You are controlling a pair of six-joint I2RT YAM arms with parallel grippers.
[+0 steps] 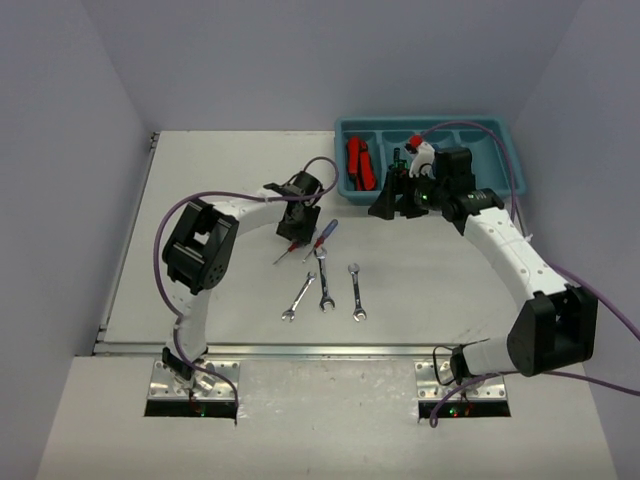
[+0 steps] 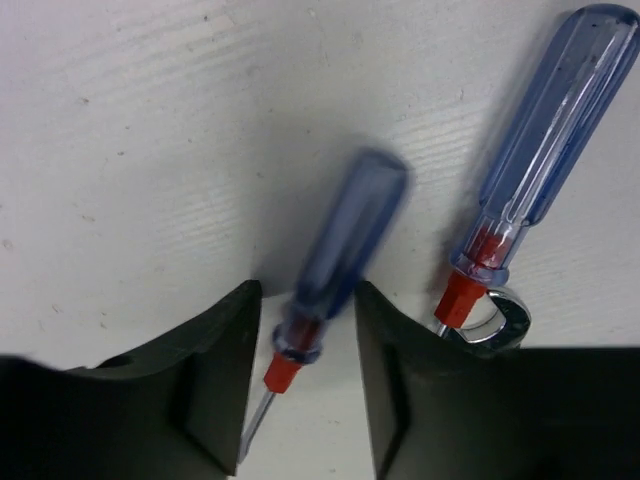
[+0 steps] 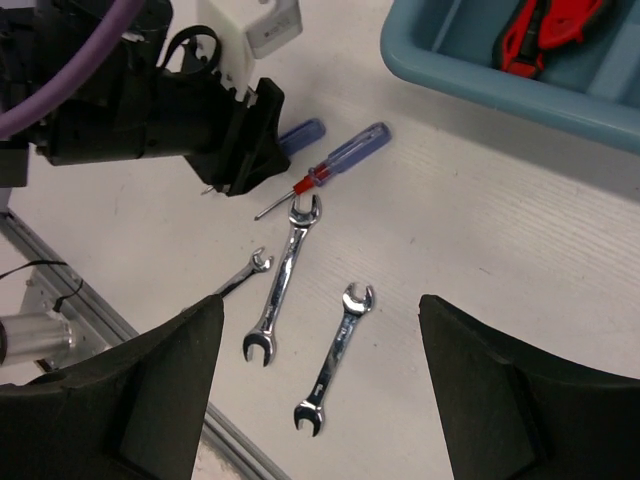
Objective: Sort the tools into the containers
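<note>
White tabletop (image 2: 150, 120): left gripper (image 2: 305, 330) half-closed around blue-handled screwdriver (image 2: 350, 230), maybe touching it.

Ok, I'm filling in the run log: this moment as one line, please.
left gripper: astride a screwdriver, grip unclear | right gripper: open, empty | table: second screwdriver, three wrenches | tray: red knives

Top overhead, far; wrists close, downward; all share blue screwdriver (image 1: 327, 232).
</note>
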